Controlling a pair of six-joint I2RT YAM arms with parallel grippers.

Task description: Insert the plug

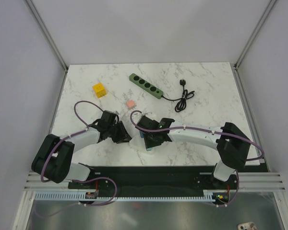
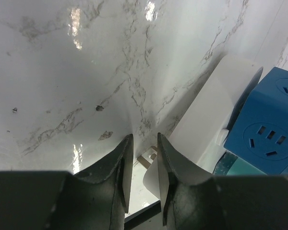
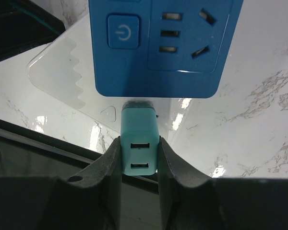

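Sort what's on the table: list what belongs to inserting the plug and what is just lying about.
For the job: teal plastic USB charger plug, clamped in the right fingers; blue plastic socket block with a power button.
Lying about: long green power strip; black coiled cable; yellow cube; small pink block.

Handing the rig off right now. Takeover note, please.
Left gripper: partly open at a white part beside the blue socket cube; what that part is, unclear.
Right gripper: shut on the teal USB adapter, its nose against the cube's side.
Done: adapter grasped, lined up and at the cube.
Left: the joint is hidden, so check seating, push home if needed, then release.
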